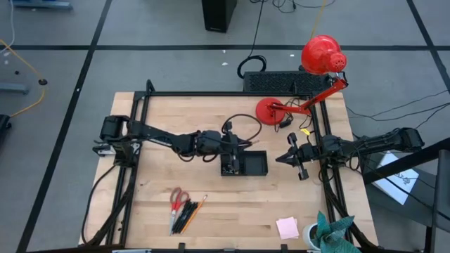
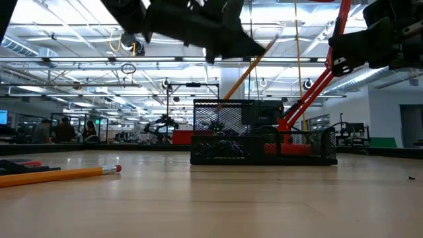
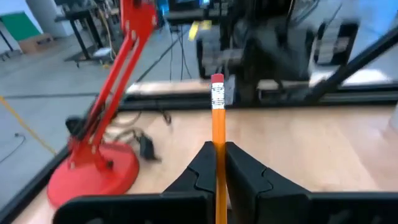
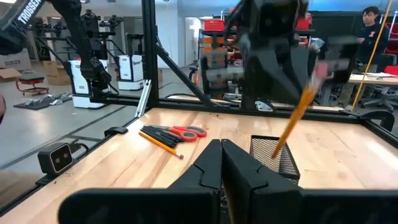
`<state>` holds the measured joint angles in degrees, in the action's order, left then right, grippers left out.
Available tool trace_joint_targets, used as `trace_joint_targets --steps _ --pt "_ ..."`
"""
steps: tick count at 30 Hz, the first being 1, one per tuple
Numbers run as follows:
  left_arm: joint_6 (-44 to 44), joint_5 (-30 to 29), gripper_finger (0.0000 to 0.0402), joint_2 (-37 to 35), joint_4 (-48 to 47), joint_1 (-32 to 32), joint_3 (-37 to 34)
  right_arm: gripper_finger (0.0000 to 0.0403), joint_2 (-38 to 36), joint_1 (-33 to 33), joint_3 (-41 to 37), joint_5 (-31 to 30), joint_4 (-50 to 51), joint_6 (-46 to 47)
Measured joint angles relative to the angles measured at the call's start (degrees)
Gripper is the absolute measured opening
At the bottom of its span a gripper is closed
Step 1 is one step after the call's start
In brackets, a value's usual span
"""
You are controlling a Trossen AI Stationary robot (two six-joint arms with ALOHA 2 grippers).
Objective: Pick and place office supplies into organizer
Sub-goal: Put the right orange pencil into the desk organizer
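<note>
My left gripper [image 3: 217, 163] is shut on an orange pencil [image 3: 218, 121] and hovers over the left end of the organizer [image 1: 245, 166], a black mesh tray [image 2: 264, 140] in the middle of the table. The pencil [image 2: 248, 69] slants, eraser end up. Its lower end [image 4: 278, 149] is at the organizer's rim. Red-handled scissors [image 1: 176, 198] lie flat near the front left beside black pens and pencils [image 1: 187, 214]. A pink sticky-note pad [image 1: 287, 227] lies front right. My right gripper [image 1: 290, 159] waits shut, right of the organizer. My left gripper pinches the pencil's shaft [image 3: 219, 155] between its two fingers. The pencil runs in the gap between them, and its eraser end [image 3: 217, 83] sticks out past the fingertips. The fingers come nearly level from the table's left. The pencil is tilted; whether its lower end touches the organizer, I cannot tell.
A red desk lamp stands on its round base [image 1: 271, 110] at the back right, its arm slanting up to the right. A green-leaved plant in a white pot sits at the front right corner. One loose pencil [image 2: 66, 174] lies with the front-left pile.
</note>
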<state>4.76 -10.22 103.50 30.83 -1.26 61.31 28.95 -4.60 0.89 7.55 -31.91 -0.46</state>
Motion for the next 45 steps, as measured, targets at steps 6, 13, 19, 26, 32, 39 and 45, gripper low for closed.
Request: trace_joint_targets --steps 6,13,19,26,32,39,45 --pt "-0.5 0.0 0.001 0.0 1.2 0.0 -2.7 0.0 0.0 0.0 0.0 0.0 -0.2 -0.4" --pt "-2.4 0.1 0.0023 3.4 4.1 0.0 -4.6 0.0 0.0 0.0 0.0 -0.1 -0.2 -0.4" --pt "-3.8 0.9 0.0015 6.1 6.9 -0.2 -4.5 0.0 0.0 0.0 0.0 -0.1 -0.4 -0.4" --pt "-4.0 0.2 0.0017 6.1 6.0 -0.7 -4.5 0.0 0.0 0.0 0.0 -0.1 -0.4 -0.4" --pt "-4.2 -0.3 0.0024 6.0 3.9 -0.7 -4.5 0.0 0.0 0.0 0.0 -0.1 -0.4 -0.2" --pt "-3.6 -0.3 0.0026 6.0 4.0 -0.8 -4.5 0.0 0.0 0.0 0.0 0.0 -0.4 0.9" --pt "-3.5 1.1 0.0026 6.0 4.1 -0.8 -4.5 0.0 0.0 0.0 0.0 0.0 -0.4 0.9"
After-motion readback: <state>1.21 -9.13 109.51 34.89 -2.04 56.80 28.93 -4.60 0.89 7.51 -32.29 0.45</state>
